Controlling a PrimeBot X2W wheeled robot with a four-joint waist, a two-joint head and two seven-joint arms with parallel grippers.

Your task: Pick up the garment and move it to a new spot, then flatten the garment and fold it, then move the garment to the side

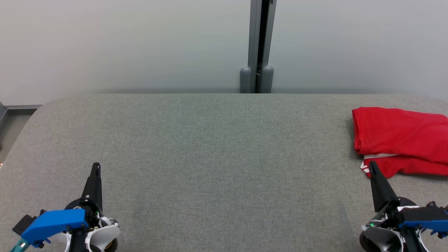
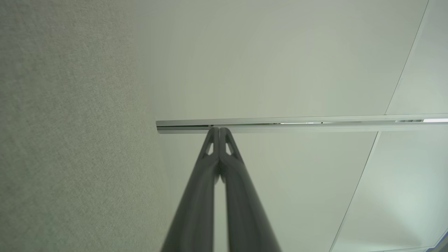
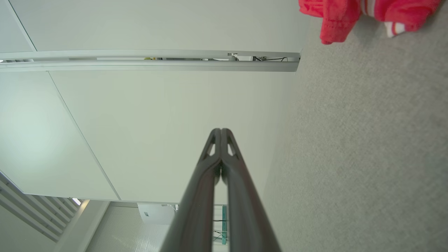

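A red garment (image 1: 402, 138) with white striped trim lies folded at the right edge of the grey fabric table (image 1: 217, 150), partly cut off by the head view's right border. Its hem and trim hang into the top right of the right wrist view as the garment (image 3: 336, 17). My right gripper (image 1: 372, 165) is shut and empty, its tip just in front of the garment's near edge. In its own view the right gripper (image 3: 221, 130) points past the table at the wall. My left gripper (image 1: 96, 165) is shut and empty at the lower left, seen as the left gripper (image 2: 219, 128) in its own view.
A pale wall (image 1: 122, 42) with a grey vertical post (image 1: 260, 45) stands right behind the table's far edge. The table's left corner is rounded, with floor (image 1: 10, 126) beyond it. Bare table cloth stretches between the two grippers.
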